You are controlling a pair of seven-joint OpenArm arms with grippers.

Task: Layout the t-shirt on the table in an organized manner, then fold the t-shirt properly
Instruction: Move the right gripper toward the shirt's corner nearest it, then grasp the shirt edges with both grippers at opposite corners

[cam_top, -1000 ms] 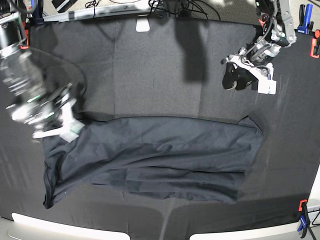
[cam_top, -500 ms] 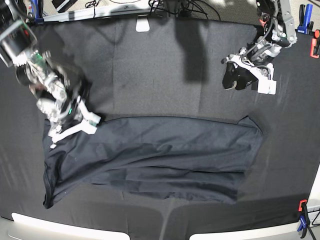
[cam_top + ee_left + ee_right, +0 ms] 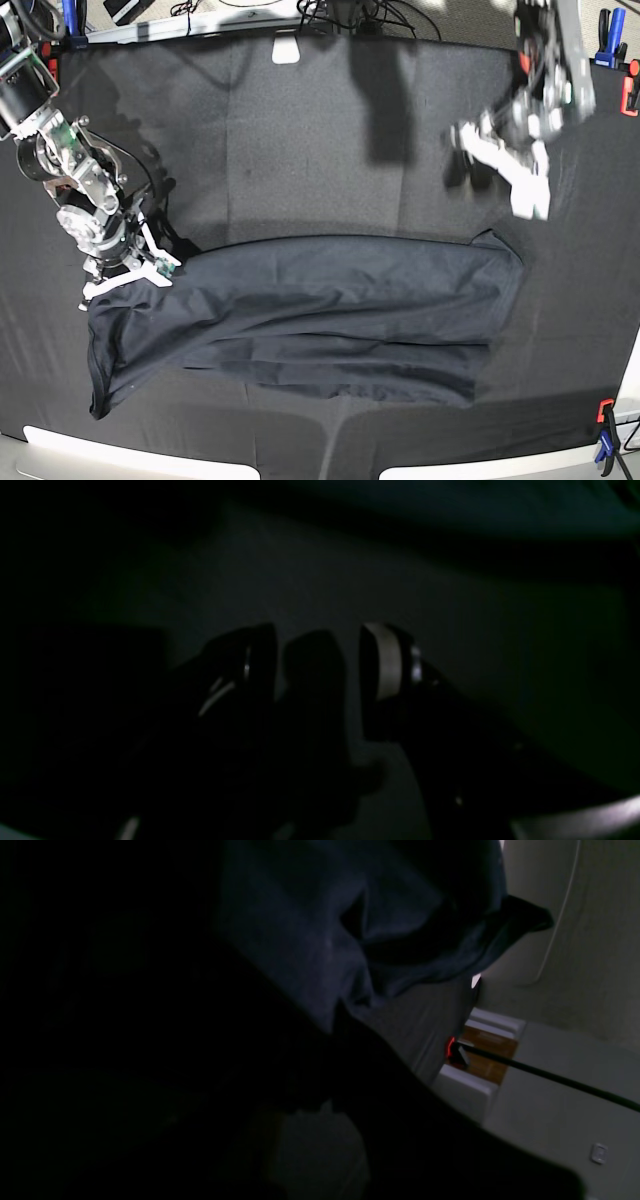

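T-shirt (image 3: 320,310) is being laid out, still creased, across the table (image 3: 300,130); folding is being left undone. Its far corner is being pinched by the closed right gripper (image 3: 125,270), while the left gripper (image 3: 500,160) is being held parted and empty, apart from the cloth.

Legible text, labels, brands, numbers, signs: none recorded. The t-shirt (image 3: 320,310) and the tabletop (image 3: 300,140) carried no readable marking; both wrist views were too dark to show any lettering.
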